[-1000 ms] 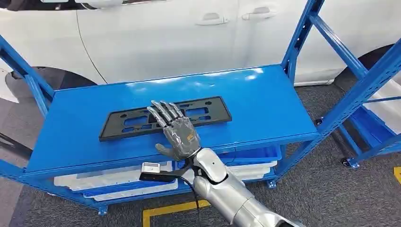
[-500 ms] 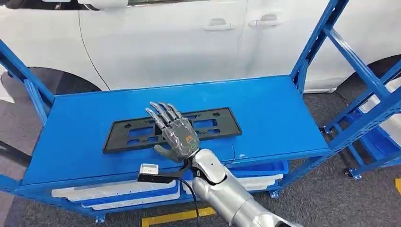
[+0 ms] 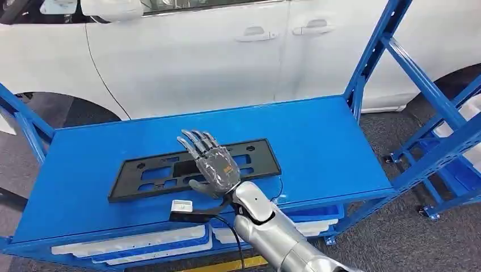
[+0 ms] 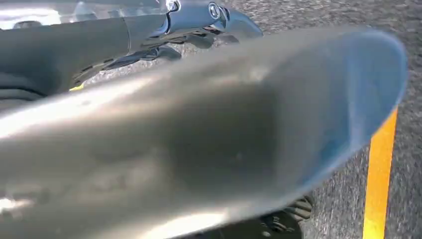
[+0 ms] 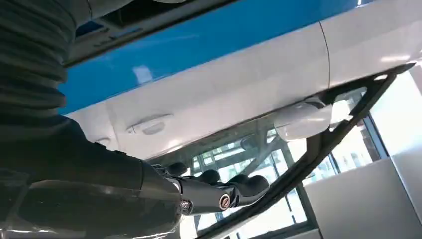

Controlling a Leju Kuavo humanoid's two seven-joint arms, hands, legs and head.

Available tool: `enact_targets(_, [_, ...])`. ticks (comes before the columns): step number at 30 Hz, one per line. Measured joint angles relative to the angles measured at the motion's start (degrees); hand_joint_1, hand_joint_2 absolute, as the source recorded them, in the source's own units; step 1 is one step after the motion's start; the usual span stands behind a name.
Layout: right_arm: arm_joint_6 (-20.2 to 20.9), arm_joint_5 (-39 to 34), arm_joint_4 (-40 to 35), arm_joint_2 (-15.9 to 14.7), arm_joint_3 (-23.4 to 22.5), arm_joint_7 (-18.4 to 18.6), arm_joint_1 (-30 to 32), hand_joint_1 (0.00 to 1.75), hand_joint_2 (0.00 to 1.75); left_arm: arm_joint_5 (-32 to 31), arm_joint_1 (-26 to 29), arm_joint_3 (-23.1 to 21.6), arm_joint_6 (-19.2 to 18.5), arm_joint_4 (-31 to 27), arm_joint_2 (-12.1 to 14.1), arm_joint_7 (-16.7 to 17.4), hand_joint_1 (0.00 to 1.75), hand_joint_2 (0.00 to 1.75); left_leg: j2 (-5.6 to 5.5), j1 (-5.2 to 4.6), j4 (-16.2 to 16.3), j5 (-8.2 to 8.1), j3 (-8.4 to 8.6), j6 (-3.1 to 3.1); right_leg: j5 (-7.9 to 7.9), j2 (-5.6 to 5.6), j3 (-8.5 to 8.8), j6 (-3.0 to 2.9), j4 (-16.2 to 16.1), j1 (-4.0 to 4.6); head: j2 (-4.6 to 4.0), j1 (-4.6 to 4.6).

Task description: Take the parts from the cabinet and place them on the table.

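A black license plate frame [image 3: 252,161] lies flat on the top of the blue cabinet [image 3: 317,136], near its front edge. My right hand [image 3: 212,167] is held in the air over the middle of the frame, fingers stretched out and apart and the thumb above the frame's near edge. It grips nothing. In the right wrist view the dark fingers [image 5: 219,191] reach out straight, with the blue cabinet top [image 5: 199,47] beside them. My left hand [image 4: 199,20] hangs low over the floor, its fingers loosely extended and holding nothing.
A white car [image 3: 198,56] stands right behind the cabinet. Blue uprights [image 3: 371,56] rise at the cabinet's right rear corner, and a second blue rack [image 3: 448,147] stands to the right. White and blue trays [image 3: 130,243] sit on the lower shelf. Yellow floor tape [image 4: 380,174] runs across grey carpet.
The camera has shifted, so the cabinet sits lower in the picture. My right hand stays raised over the frame's middle.
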Motion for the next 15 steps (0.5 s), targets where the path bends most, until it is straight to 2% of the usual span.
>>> enact_targets(1, [0.09,-0.20,-0.02,-0.11,0.00,-0.13,0.04,0.00,1.75,-0.09,0.01,0.04,0.02,0.00,0.02,0.00,0.00,0.00,-0.01,0.13,5.26,-2.51,-2.92,-0.30,-0.12,0.00,0.03,-0.16,0.01,0.10,0.00,0.07])
enact_targets(2, [0.35,-2.12,-0.08,-0.35,0.00,-1.06,0.22,0.00,1.75,-0.11,0.11,0.11,0.15,0.00,0.04,0.00,0.00,0.00,0.00,0.15,9.66,-4.36,-5.49,-0.58,-0.23,0.01,0.04,-0.27,0.04,0.21,-0.02,0.09])
enact_targets(3, [0.97,-5.60,-0.60,-0.61,-0.09,-2.65,0.68,0.00,1.75,-0.11,0.18,0.20,0.33,0.00,0.04,0.02,0.00,0.00,0.00,0.16,12.18,-4.88,-7.20,-0.73,-0.34,0.05,0.07,-0.29,0.12,0.26,0.00,0.06])
enact_targets(4, [1.97,-10.77,-1.73,-0.88,-0.44,-4.77,1.31,0.00,1.75,-0.11,0.27,0.31,0.46,0.00,0.04,0.11,0.00,0.00,0.00,0.17,11.86,-3.95,-7.58,-0.59,-0.47,0.13,0.18,-0.26,0.21,0.27,-0.02,0.07])
enact_targets(5, [3.37,-16.29,-3.09,-1.16,-0.99,-6.85,1.95,0.00,1.75,-0.11,0.31,0.37,0.59,0.00,0.04,0.15,0.00,0.00,0.00,0.17,9.00,-1.83,-6.70,-0.48,-0.64,0.16,0.33,-0.16,0.33,0.28,-0.02,0.07])
enact_targets(7, [7.83,-32.13,-8.40,-2.12,-3.70,-11.87,2.87,0.00,1.75,-0.20,0.33,0.83,0.79,0.00,0.04,0.18,0.00,0.00,0.00,0.17,-1.83,4.81,-2.26,-0.35,-1.09,0.16,0.78,0.12,0.65,0.28,0.00,0.07])
enact_targets(8, [9.89,-37.66,-10.70,-2.65,-5.19,-13.29,3.06,0.00,1.75,-0.22,0.34,1.12,0.81,0.00,0.04,0.17,0.00,0.00,-0.01,0.14,-5.27,5.77,-1.06,-0.02,-1.20,0.15,0.91,0.31,0.68,0.34,-0.02,0.09])
enact_targets(9, [12.07,-42.52,-12.62,-3.18,-6.61,-14.59,3.24,0.00,1.75,-0.24,0.28,1.33,0.83,0.00,0.04,0.17,0.00,0.00,0.09,-0.31,-6.00,3.71,-1.00,0.49,-1.10,0.15,0.64,0.65,0.85,0.54,-0.02,0.11])
enact_targets(10, [14.41,-47.69,-14.63,-3.67,-8.09,-15.87,3.60,0.00,1.75,-0.26,0.32,1.40,0.94,0.00,0.04,0.22,0.00,0.00,0.03,-0.35,-5.68,4.11,-1.01,1.09,-1.15,0.14,0.40,0.96,0.83,0.55,0.00,0.11])
enact_targets(11, [17.63,-54.08,-17.32,-4.37,-10.06,-17.47,4.67,0.00,1.75,-0.26,0.61,1.49,1.01,0.00,0.04,0.26,0.00,0.00,-0.05,-0.44,-5.67,5.01,-0.87,1.51,-1.33,0.11,0.52,1.37,0.82,0.51,0.00,0.11])
enact_targets(12, [20.80,-59.74,-19.97,-4.94,-12.05,-18.85,5.57,0.00,1.75,-0.28,0.81,1.62,1.03,0.00,0.04,0.26,0.00,0.00,-0.14,-0.51,-5.72,5.10,-0.77,1.80,-1.23,0.07,0.70,1.71,0.65,0.46,-0.02,0.15])
enact_targets(13, [24.98,-65.54,-22.98,-5.76,-14.30,-19.80,6.38,0.00,1.75,-0.41,0.86,1.73,1.14,0.00,-0.04,0.28,0.00,0.00,-0.04,0.16,-6.41,5.64,-0.45,2.39,-1.60,0.05,0.69,2.21,0.98,0.58,0.00,0.07])
enact_targets(14, [28.15,-69.55,-25.40,-6.70,-16.16,-20.15,6.99,0.00,1.75,-0.44,0.86,1.75,1.14,0.00,-0.07,0.33,0.00,0.00,-0.05,0.07,-6.52,5.76,-0.35,2.63,-2.59,0.09,0.28,2.54,2.22,0.44,-0.02,0.18])
enact_targets(15, [32.56,-72.72,-27.31,-7.56,-17.89,-20.13,7.49,0.00,1.75,-0.48,0.84,1.79,1.18,0.00,-0.07,0.35,0.00,0.00,-0.04,0.07,-6.52,5.70,-0.37,2.95,-4.66,0.10,-1.22,2.76,5.40,0.33,0.00,0.39])
